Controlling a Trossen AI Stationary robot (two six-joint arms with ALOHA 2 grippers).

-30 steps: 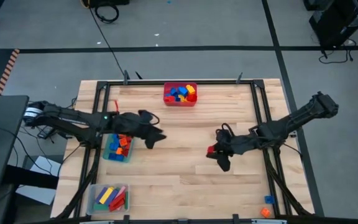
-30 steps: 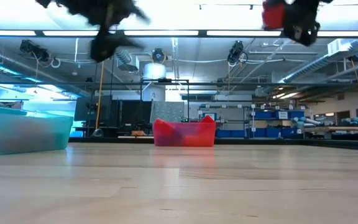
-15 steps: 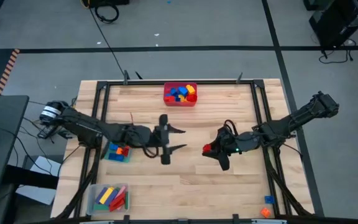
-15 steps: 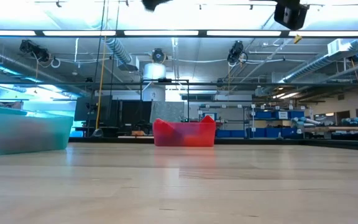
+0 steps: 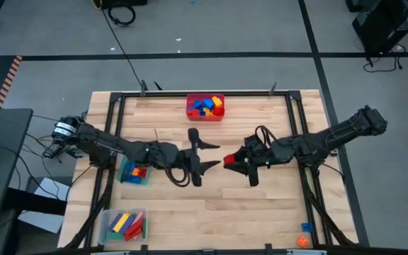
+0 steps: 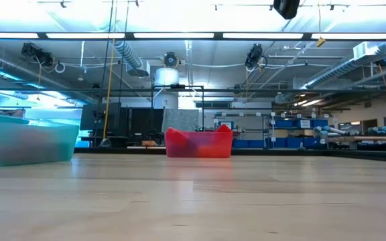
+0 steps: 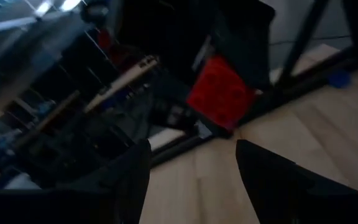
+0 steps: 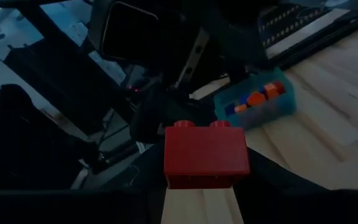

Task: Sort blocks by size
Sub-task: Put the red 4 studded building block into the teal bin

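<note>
Both grippers [image 5: 202,155] [image 5: 234,161] closer together (red block [image 8: 206,154] between right jaws).

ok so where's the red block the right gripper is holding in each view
High view: red block at table centre, in the right gripper, facing the open left gripper.
Low view: not in it.
Left wrist view: the block hangs ahead, beyond this arm's fingers.
Right wrist view: the block sits between this arm's fingers.
Shared landmark: the teal bin, also in the right wrist view.
</note>
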